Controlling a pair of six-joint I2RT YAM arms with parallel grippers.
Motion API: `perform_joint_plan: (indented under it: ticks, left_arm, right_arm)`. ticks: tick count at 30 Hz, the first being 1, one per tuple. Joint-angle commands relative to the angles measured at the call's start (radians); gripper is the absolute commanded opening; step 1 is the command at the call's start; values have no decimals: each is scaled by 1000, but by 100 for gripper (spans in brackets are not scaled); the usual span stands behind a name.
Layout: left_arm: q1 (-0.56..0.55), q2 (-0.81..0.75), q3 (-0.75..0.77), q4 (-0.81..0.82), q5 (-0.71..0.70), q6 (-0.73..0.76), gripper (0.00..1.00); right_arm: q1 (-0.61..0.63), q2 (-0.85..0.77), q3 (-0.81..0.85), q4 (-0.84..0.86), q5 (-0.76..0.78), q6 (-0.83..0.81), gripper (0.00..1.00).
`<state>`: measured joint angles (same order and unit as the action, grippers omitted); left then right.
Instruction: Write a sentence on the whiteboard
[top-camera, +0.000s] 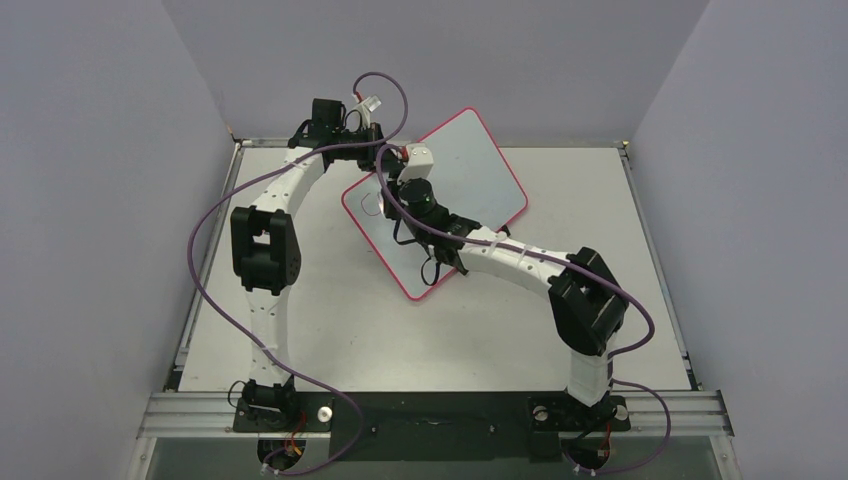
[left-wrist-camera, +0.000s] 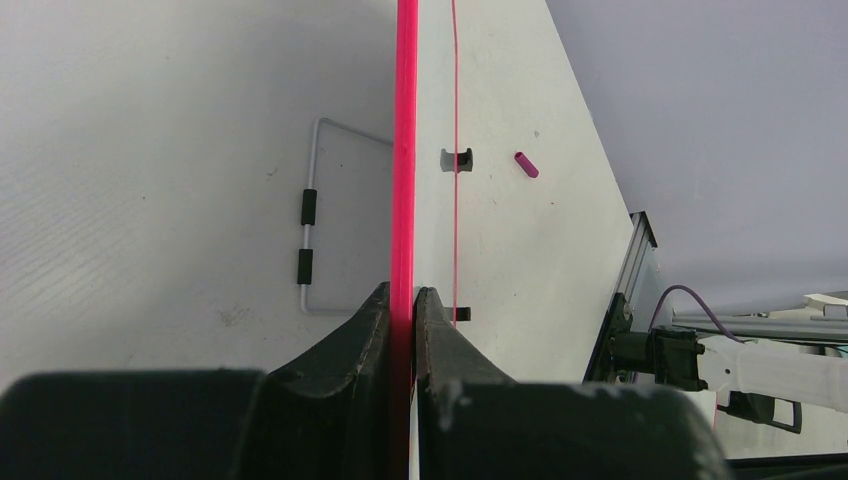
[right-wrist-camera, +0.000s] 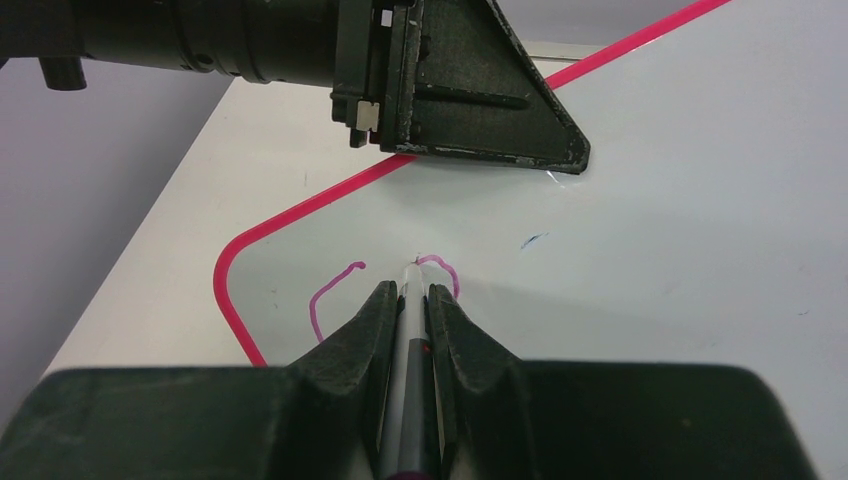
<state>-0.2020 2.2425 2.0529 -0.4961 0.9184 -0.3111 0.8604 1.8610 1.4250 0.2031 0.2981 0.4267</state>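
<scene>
The whiteboard, white with a pink-red rim, stands tilted at the back middle of the table. My left gripper is shut on the whiteboard's rim at its upper left edge. My right gripper is shut on a marker, whose tip touches the whiteboard near its rounded left corner. Of the sentence only two purple-pink strokes show: a curved C shape and a small arc at the tip. From above they are a faint mark.
A purple marker cap lies on the table in front of the board. A wire stand with black sleeves lies flat behind the board. A small dark smudge marks the board. Grey walls close in the table at the back and sides.
</scene>
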Motion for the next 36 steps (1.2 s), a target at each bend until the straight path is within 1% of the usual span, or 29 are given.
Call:
perform_joint_plan:
  ticks: [1, 8, 22, 29, 36]
  left_arm:
    - [-33, -37, -10, 15, -42, 71, 0]
    - [-31, -40, -10, 19, -38, 66, 0]
    - [-28, -55, -33, 29, -41, 66, 0]
    - [-29, -61, -38, 32, -39, 67, 0]
    - [-29, -60, -38, 34, -37, 65, 0]
  right_arm:
    - [16, 0, 22, 1, -21, -3, 0]
    - [21, -11, 14, -26, -16, -9, 0]
    - [11, -110, 2, -34, 54, -65, 0]
    - [-29, -104, 19, -43, 56, -61, 0]
    - [-44, -71, 55, -53, 40, -64, 0]
